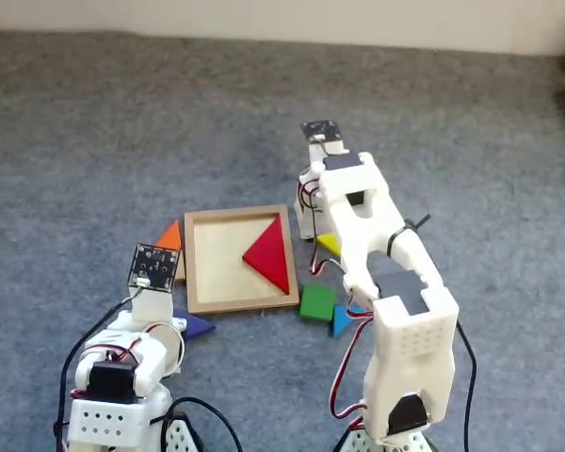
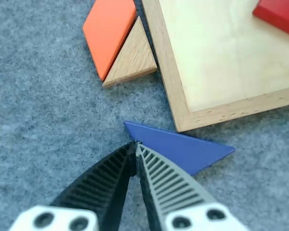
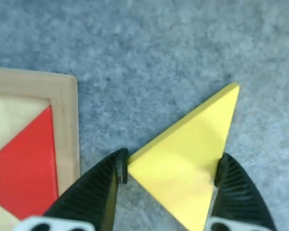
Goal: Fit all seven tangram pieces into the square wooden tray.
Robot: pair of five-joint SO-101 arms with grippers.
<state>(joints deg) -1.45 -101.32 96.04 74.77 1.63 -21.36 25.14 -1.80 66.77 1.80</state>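
Grey felt-like carpet (image 1: 94,141) covers the table. Far left, the white plastic left arm (image 1: 122,377). Its left gripper (image 2: 136,147) has ribbed black fingers (image 2: 106,183) pressed together with nothing between them, tips at the corner of a flat dark blue triangle (image 2: 183,149). That triangle lies on the carpet just off the tray's near corner.

Beside the tray's left rim lie an orange parallelogram (image 2: 110,33) and a bare-wood triangle (image 2: 132,57), touching edge to edge, smooth and matte.

The square wooden tray (image 2: 171,72) has a pale ply floor and a raised light wood rim. Inside it a large glossy red triangle (image 1: 268,252) lies flat against the right rim.

Right of the tray's near corner are a green square (image 1: 316,301) and a small light-blue piece (image 1: 340,320), adjacent.

The yellow triangle (image 3: 188,163) lies flat on the carpet just beside the tray's right rim. The right gripper (image 3: 171,163) is part open, one ribbed finger (image 3: 111,178) at each side of it. Can't tell if they press it.
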